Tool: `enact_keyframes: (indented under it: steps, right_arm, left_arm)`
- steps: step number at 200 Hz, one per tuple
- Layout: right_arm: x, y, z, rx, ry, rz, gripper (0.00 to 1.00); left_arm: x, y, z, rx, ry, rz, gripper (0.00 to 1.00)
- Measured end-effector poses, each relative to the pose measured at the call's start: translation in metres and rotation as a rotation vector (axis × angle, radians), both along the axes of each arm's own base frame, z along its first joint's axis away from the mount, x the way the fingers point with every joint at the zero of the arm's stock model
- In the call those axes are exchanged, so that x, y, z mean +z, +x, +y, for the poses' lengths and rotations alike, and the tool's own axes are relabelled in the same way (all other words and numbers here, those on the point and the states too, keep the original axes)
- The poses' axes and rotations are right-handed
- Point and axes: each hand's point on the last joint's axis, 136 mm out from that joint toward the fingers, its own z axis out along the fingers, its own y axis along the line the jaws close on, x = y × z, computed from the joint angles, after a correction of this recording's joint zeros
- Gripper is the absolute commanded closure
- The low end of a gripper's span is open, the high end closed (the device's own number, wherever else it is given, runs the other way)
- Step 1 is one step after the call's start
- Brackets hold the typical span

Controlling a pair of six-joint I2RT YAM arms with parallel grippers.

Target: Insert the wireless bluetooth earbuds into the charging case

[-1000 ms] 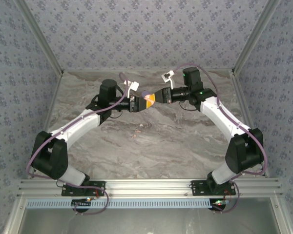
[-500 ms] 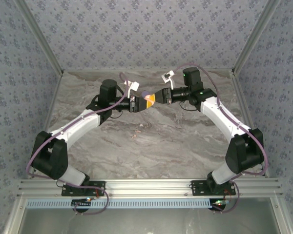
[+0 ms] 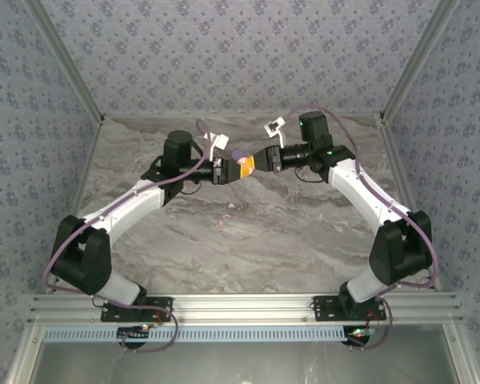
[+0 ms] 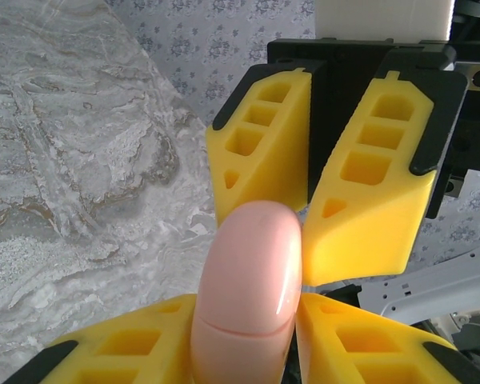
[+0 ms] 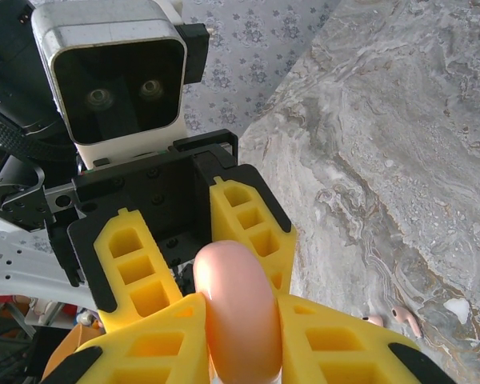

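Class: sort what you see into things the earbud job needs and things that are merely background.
Job: pink case, gripped by left fingers and right fingers; pink earbuds lying on the table.
Background: table, walls, rail.

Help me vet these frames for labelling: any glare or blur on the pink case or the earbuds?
Left wrist: pink case sharp, a soft highlight along one side, seam readable. Right wrist: case evenly lit, no harsh glare; earbuds small and slightly soft. Top external: case too small to resolve.
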Motion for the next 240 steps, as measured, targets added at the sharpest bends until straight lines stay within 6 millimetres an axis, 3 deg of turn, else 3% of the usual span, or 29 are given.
enact_keyframes:
  steps: [40, 79, 97, 111, 142, 169, 240]
  right_arm:
    - [-0.002, -0.002, 0.0, 0.009, -0.005, -0.002, 0.76]
    - [-0.002, -0.003, 0.0, 0.017, -0.008, -0.016, 0.75]
    - [-0.003, -0.004, 0.0, 0.019, -0.013, -0.014, 0.69]
    - [-0.006, -0.005, 0.0, 0.01, -0.026, -0.007, 0.58]
    - [-0.012, -0.001, -0.005, -0.052, -0.092, -0.018, 0.53]
    - [-0.008, -0.003, -0.013, -0.107, -0.143, -0.052, 0.5]
    - [-0.003, -0.018, -0.023, -0.121, -0.252, -0.127, 0.47]
  left_arm:
    - [0.0, -0.001, -0.001, -0.004, 0.0, 0.0, 0.69]
    - [0.0, -0.003, -0.001, -0.011, 0.0, 0.003, 0.82]
    - [-0.001, -0.003, -0.001, -0.011, 0.003, 0.006, 0.85]
    - [-0.004, -0.002, -0.001, -0.004, 0.015, 0.003, 0.86]
    - [-0.012, 0.004, 0.001, 0.037, 0.059, -0.03, 0.85]
    - [-0.012, 0.012, 0.004, 0.061, 0.084, -0.137, 0.84]
    - [-0.007, -0.008, 0.004, -0.028, 0.11, -0.548, 0.89]
